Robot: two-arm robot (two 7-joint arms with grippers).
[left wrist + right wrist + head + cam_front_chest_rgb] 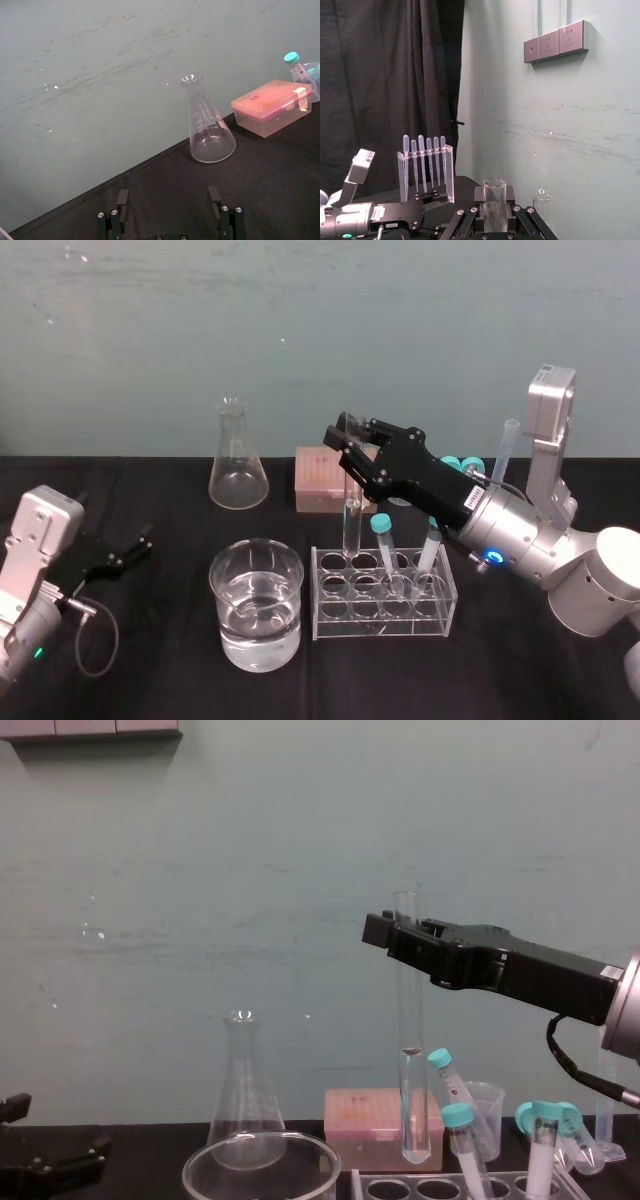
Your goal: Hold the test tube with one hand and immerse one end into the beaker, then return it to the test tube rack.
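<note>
- Now the black two-fingered right gripper (347,453) pinches the long slim clear glass test tube (411,1050) near its open top and holds it upright. The rounded bottom hangs just above the far left hole of the pale translucent plastic test tube rack (385,625), not yet inside it.
- We think the bottom can strike the edge of the hole if the descent is not well centred; then the glass can tilt between the fingers or crack.
- The teal-capped tubes (382,530) lean in the rack just beside, so a sideways drift can knock them.
- The wide round clear glass beaker (256,640) stands just left of the rack; a swing to that side can hit its thick rim.
- If the fingers let go too high, the tube falls and can break.
- The left gripper (135,548) rests well apart on the left, fingers spread, holding nothing.
</note>
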